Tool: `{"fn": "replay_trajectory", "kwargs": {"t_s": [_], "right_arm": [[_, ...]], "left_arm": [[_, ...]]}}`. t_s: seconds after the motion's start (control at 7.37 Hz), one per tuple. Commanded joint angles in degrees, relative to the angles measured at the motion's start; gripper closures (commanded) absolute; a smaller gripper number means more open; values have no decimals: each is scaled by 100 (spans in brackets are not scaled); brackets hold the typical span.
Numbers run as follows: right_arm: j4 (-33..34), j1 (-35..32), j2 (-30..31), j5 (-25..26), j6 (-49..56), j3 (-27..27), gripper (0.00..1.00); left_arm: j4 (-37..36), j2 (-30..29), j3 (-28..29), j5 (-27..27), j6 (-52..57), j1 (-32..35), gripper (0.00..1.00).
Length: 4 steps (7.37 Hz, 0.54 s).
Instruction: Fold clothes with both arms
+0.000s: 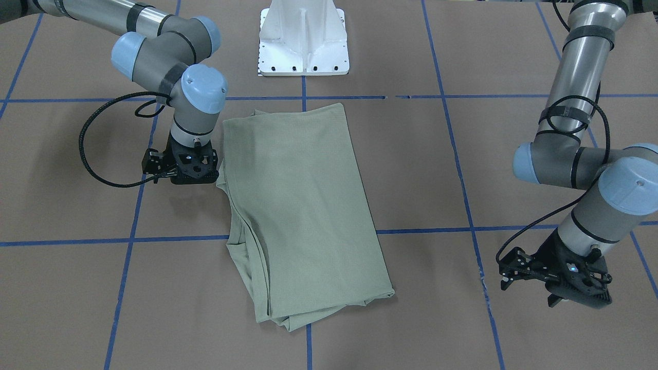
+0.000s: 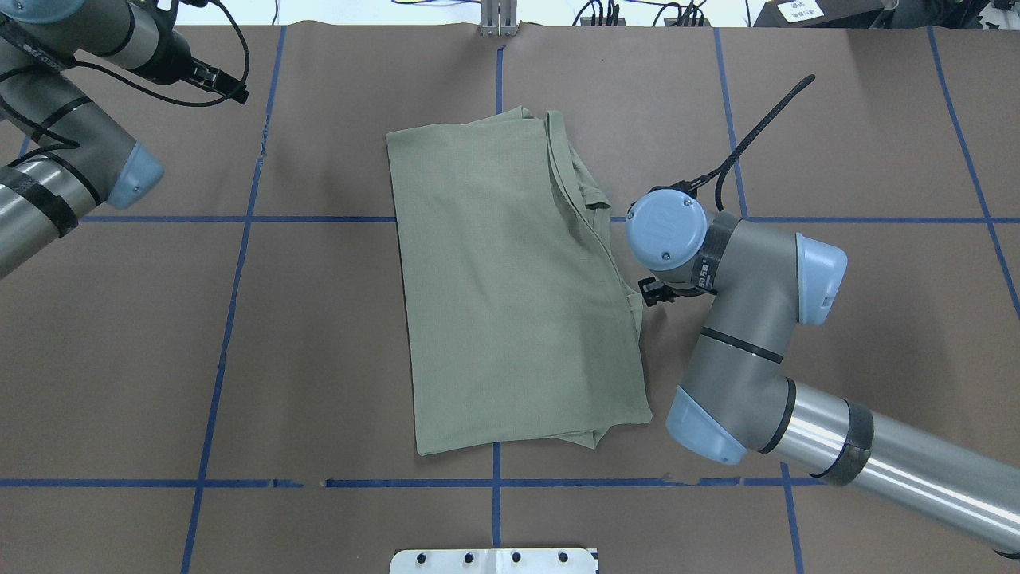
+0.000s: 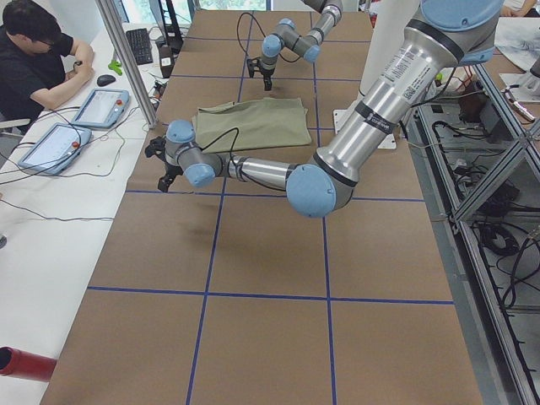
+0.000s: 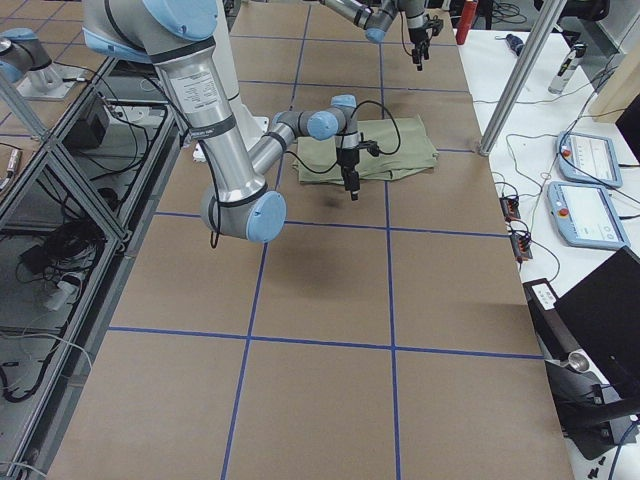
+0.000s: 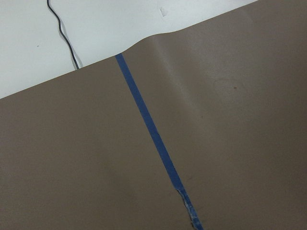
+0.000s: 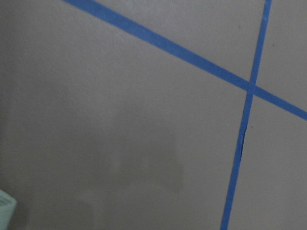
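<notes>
The clothes, one sage-green shirt (image 1: 303, 205) (image 2: 510, 287), lie folded into a long rectangle at the table's centre, with layered edges along the side near my right arm. My right gripper (image 1: 194, 172) (image 2: 649, 291) points down just beside that edge, apart from the cloth and holding nothing; its fingers are hidden under the wrist. Only a pale corner of the shirt (image 6: 5, 208) enters the right wrist view. My left gripper (image 1: 558, 295) (image 2: 227, 88) hangs far from the shirt over bare paper, holding nothing. Its jaws stand wide open.
Brown paper with a blue tape grid (image 2: 239, 219) covers the table. The white base pedestal (image 1: 303, 41) stands at the robot's side. A person (image 3: 34, 59) sits at a side desk with tablets (image 3: 99, 105). The paper's far edge (image 5: 144, 38) lies below the left wrist.
</notes>
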<state>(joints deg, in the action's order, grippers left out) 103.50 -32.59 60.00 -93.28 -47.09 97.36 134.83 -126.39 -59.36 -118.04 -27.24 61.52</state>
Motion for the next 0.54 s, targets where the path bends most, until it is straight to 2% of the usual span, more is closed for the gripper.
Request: {"fn": "replay_trajectory", "kwargs": {"t_s": [0.0, 0.14, 0.41], "right_arm": [[-1084, -256, -503, -295, -299, -424, 0], [-1104, -361, -1151, -304, -440, -1046, 0], [-1750, -494, -1657, -365, -459, -2023, 0]], "left_arm": [[0, -9, -76, 0, -45, 0, 0], [0, -9, -189, 0, -228, 0, 0], [52, -9, -225, -148, -247, -17, 0]]}}
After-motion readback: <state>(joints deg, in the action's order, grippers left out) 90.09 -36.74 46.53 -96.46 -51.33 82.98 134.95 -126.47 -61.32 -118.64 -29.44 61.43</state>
